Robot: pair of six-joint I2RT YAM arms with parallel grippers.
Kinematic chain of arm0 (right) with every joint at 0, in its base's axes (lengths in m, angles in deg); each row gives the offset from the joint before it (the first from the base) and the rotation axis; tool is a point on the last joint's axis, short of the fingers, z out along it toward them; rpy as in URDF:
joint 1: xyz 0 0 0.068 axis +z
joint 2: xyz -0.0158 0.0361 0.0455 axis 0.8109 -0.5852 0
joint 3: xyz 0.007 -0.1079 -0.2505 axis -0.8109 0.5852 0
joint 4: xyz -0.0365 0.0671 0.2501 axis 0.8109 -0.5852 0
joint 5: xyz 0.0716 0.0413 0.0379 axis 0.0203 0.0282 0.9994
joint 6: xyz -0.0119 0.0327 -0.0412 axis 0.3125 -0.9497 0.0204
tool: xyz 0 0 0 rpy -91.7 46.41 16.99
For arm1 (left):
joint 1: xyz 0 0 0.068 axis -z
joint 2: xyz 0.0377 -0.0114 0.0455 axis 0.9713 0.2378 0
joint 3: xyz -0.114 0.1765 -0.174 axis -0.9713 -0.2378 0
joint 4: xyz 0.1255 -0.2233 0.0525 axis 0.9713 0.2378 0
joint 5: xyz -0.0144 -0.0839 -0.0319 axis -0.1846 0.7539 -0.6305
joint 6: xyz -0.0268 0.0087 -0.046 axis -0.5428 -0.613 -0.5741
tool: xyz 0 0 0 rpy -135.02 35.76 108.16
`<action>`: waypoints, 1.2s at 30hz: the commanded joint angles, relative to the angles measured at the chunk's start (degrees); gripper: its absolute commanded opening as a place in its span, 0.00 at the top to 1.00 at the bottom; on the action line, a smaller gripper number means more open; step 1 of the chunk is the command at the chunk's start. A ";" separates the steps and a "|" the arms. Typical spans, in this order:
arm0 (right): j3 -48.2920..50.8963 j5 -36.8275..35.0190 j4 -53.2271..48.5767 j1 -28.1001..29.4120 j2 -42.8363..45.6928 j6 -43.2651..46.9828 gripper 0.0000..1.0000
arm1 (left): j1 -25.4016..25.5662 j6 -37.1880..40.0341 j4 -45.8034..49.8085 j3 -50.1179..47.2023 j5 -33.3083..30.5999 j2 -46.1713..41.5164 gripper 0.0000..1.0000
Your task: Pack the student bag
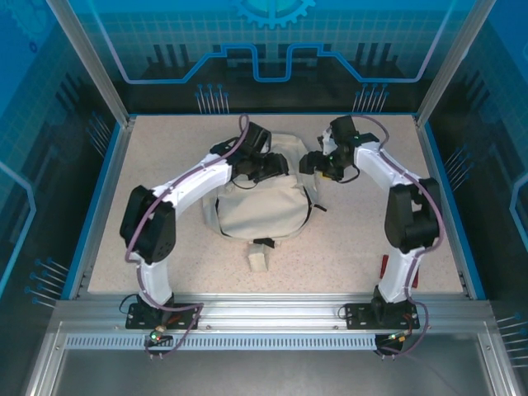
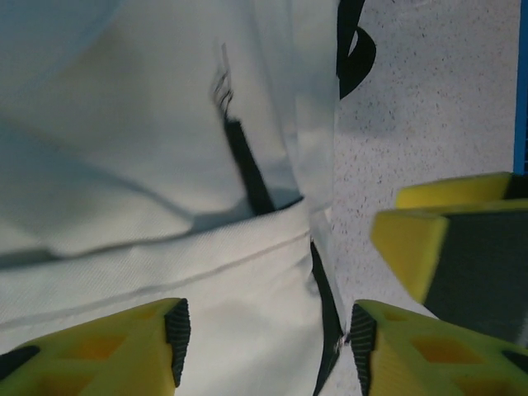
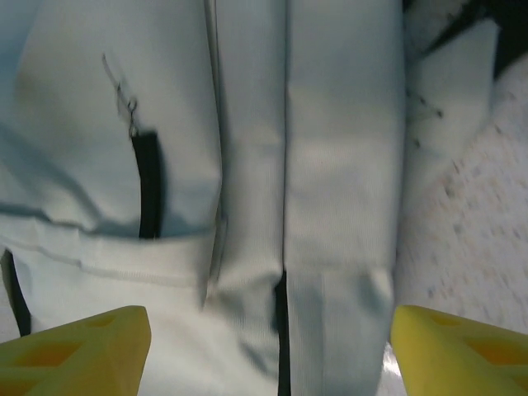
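Note:
The student bag, cream fabric with black straps, lies flat in the middle of the table. My left gripper hovers over the bag's far end. In the left wrist view it is open, with cream fabric and the black zip trim lying between its pads. My right gripper sits at the bag's far right corner. The right wrist view shows it open wide over the bag's seams, with a short black zip on the left. Nothing is held in either gripper.
A small cream piece lies on the table just in front of the bag. A red item sits by the right arm's lower link. The speckled table has blue-edged walls all around. The right gripper's yellow finger is close beside my left one.

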 commanded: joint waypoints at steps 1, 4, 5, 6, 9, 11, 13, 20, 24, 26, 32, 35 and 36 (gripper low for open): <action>-5.43 2.81 1.21 -1.04 -5.77 0.71 0.23 | 0.22 0.80 3.18 5.45 -3.82 4.98 0.47; -8.78 1.75 0.74 -1.13 -9.96 0.90 0.23 | 0.27 0.32 3.07 8.76 -3.14 8.63 0.50; -9.89 0.95 0.10 -1.11 -11.20 0.96 0.24 | 0.28 0.34 2.82 9.70 -2.55 9.64 0.51; -10.79 0.65 -0.53 -1.04 -12.22 1.07 0.24 | 0.27 0.22 2.88 10.55 -2.58 10.43 0.52; -11.62 0.08 -2.01 -0.72 -14.15 1.48 0.25 | 0.28 0.34 3.38 12.20 -3.48 11.90 0.54; -10.75 0.71 -2.52 -0.34 -14.47 1.61 0.26 | 0.25 0.33 3.91 12.75 -4.08 12.52 0.54; -9.41 2.04 -2.89 0.28 -14.50 2.04 0.30 | 0.27 0.42 4.09 13.02 -4.03 13.04 0.54; -0.86 7.66 0.66 2.55 -10.42 1.62 0.61 | 0.22 1.14 5.35 12.66 -3.90 13.20 0.54; 4.49 7.66 2.72 3.60 -6.48 0.68 0.63 | 0.22 1.52 5.87 11.96 -4.08 13.30 0.54; 6.53 7.92 3.83 3.55 -4.68 0.16 0.62 | 0.17 1.90 5.86 11.65 -3.75 13.65 0.54; 7.66 5.50 4.18 3.87 -2.19 -0.82 0.61 | 0.26 0.91 10.30 13.09 -5.88 14.74 0.55; 8.10 4.23 4.44 4.09 -1.40 -1.54 0.59 | 0.53 0.95 11.47 13.79 -5.46 15.45 0.57; 8.31 4.33 4.79 4.18 -1.16 -1.83 0.59 | 0.64 1.04 11.33 13.83 -4.92 15.76 0.59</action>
